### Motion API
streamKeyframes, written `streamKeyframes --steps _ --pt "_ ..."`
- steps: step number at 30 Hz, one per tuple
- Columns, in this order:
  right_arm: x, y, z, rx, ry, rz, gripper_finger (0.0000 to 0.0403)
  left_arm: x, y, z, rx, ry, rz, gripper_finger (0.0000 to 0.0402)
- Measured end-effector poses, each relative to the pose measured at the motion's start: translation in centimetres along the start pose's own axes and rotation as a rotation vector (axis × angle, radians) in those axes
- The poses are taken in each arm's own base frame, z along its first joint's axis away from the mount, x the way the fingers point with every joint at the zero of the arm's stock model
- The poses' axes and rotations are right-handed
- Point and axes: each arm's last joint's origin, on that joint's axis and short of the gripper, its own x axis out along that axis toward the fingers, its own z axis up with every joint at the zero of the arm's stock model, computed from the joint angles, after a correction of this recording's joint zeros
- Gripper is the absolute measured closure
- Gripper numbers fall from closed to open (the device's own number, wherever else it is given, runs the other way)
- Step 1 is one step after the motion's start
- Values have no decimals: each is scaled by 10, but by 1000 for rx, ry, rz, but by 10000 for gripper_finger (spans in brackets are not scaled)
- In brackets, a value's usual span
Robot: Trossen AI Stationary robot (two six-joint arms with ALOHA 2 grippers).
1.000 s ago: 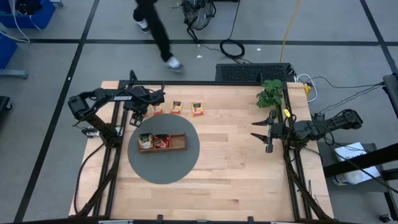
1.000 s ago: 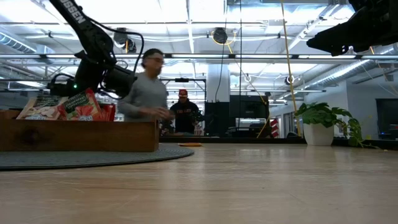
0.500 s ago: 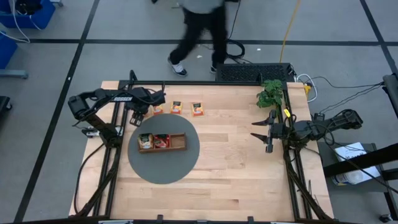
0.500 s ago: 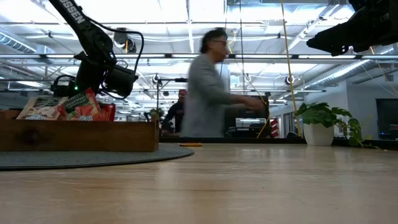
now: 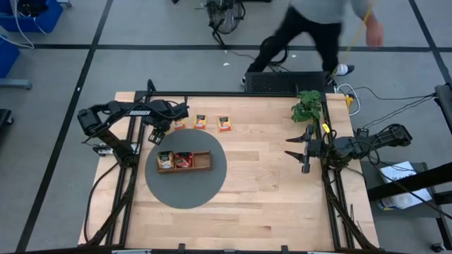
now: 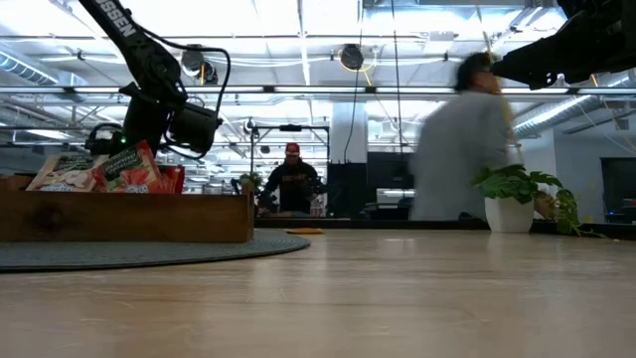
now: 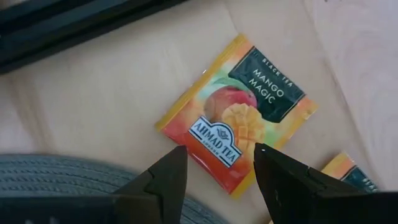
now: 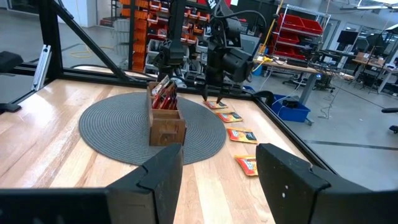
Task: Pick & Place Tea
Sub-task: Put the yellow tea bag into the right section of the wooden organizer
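Left gripper (image 7: 214,171): spread apart and holding nothing, poised right over an orange-yellow packet (image 7: 236,127) marked "Mango Magic" that lies flat on the wood just off the mat (image 5: 185,173).
Loose tea: four orange-yellow packets in a row along the table's far edge; the first (image 5: 179,123) sits under the left gripper (image 5: 157,134), the other three lie further toward the middle.
Tray (image 5: 184,161): on the round grey mat, with white-and-green packets (image 5: 166,159) in its left compartment and red ones (image 5: 184,160) in the middle; the right one looks bare, though it is hard to be sure from above.
Right gripper (image 5: 294,149): fingers wide apart, raised off the table near the right edge, by the plant (image 5: 307,106).
Person (image 5: 321,28): walking past behind the table.
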Motion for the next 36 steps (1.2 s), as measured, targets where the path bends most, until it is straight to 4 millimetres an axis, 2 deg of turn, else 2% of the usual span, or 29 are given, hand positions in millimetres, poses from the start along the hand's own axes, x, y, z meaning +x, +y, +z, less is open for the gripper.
streamKeyframes --steps 12,18,24,30,36 --pt "0 0 0 0 0 0 216 3 -5 11 148 -53 -3 215" --pt "0 0 0 0 0 0 216 3 -12 8 73 -67 -90 215" --pt "0 0 0 0 0 0 216 3 -12 8 58 -62 -89 215" --pt "0 0 0 0 0 0 216 19 -7 5 12 -49 -145 215" --pt "0 0 0 0 0 0 216 22 -7 8 122 -30 -119 215"
